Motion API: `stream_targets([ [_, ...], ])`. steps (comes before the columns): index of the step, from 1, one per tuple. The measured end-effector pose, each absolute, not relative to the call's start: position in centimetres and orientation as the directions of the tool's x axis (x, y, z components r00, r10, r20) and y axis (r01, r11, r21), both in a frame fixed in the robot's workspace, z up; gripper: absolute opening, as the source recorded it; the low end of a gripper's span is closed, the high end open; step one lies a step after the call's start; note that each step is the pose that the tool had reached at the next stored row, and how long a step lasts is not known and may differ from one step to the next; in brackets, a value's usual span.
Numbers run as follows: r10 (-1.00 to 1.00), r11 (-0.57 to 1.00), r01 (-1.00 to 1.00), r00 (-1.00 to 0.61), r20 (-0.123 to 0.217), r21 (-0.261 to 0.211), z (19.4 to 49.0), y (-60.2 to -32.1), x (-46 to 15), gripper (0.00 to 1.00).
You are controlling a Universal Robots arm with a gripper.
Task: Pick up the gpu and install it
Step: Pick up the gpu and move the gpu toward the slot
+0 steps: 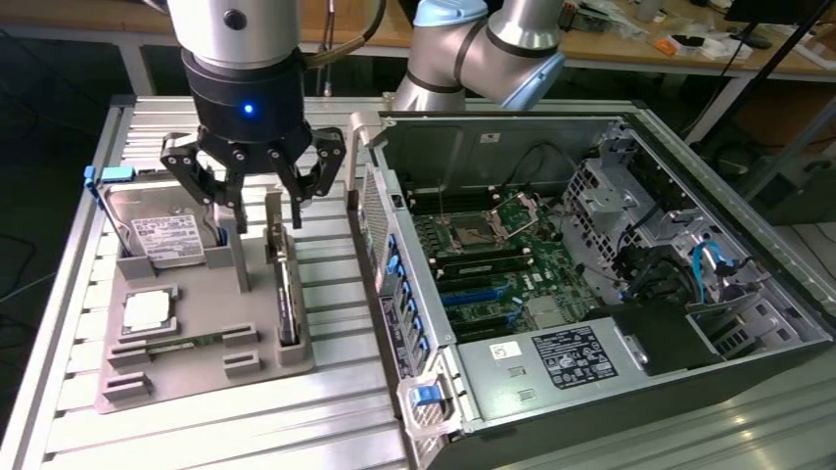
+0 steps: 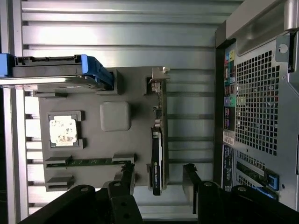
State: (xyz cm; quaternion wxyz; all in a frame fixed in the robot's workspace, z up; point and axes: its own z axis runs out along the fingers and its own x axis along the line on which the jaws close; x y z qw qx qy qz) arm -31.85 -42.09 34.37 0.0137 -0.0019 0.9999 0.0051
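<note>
The gpu (image 1: 282,284) stands on its long edge in a slot along the side of the grey holder tray (image 1: 196,367) nearest the computer case. It is a thin card with a dark face and a silvery end bracket. My gripper (image 1: 261,208) hangs open just above the card's far end, not touching it. In the wrist view the gpu (image 2: 158,140) runs between my two dark fingers (image 2: 128,176), with a clear gap on each side, and my gripper (image 2: 159,179) holds nothing. The open computer case (image 1: 588,274) lies at the exterior view's right, with blue card slots (image 1: 477,294) on its board.
On the tray are a silver hard drive in a blue frame (image 1: 163,235), a square processor chip (image 1: 148,311) and a narrow green memory stick (image 1: 183,345). The case's back panel (image 2: 254,107) rises close beside the tray. Ribbed aluminium table (image 1: 327,421) lies in front.
</note>
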Motion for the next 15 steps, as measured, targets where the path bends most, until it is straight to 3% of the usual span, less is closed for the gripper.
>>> stream_targets([
  [15, -0.004, 1.000, -0.004, -1.000, -0.027, 0.010, 31.5, -42.1, -31.8, 0.54],
])
